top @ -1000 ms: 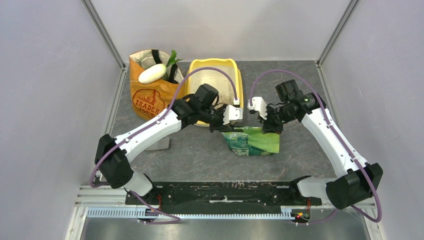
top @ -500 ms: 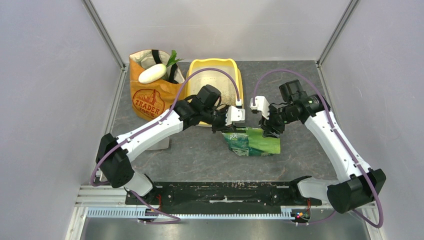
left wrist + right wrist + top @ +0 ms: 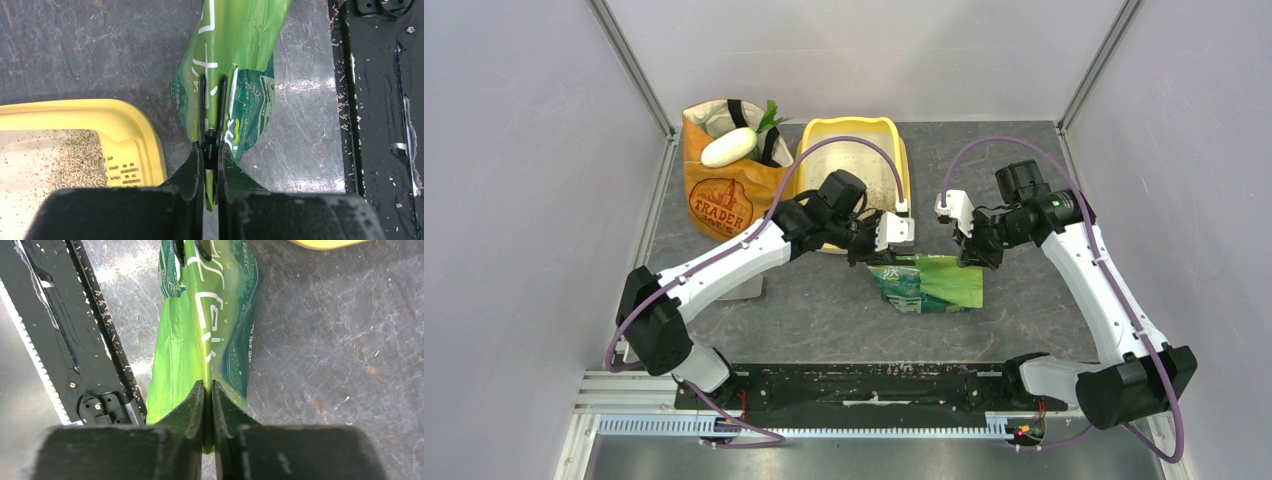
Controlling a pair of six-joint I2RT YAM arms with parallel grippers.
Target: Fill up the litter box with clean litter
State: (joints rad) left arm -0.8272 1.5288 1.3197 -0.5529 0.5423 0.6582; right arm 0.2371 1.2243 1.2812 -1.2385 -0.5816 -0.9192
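Note:
The yellow litter box [image 3: 902, 150] stands at the back centre, with grey-brown litter [image 3: 75, 160] spread in its pale basin; its corner shows in the left wrist view [image 3: 135, 130]. A green foil bag [image 3: 934, 285] is held in front of the box, above the table. My left gripper [image 3: 876, 258] is shut on a black clip at the bag's left top edge [image 3: 212, 135]. My right gripper [image 3: 972, 260] is shut on the bag's right top edge [image 3: 207, 405]. The bag hangs stretched between both grippers.
An orange paper grocery bag [image 3: 722, 195] with a white vegetable stands left of the litter box. The black base rail [image 3: 874, 385] runs along the near edge. Grey walls close in the left, right and back.
My right arm has shifted slightly to the right, still holding its end of the green bag. My left gripper has stayed nearly still.

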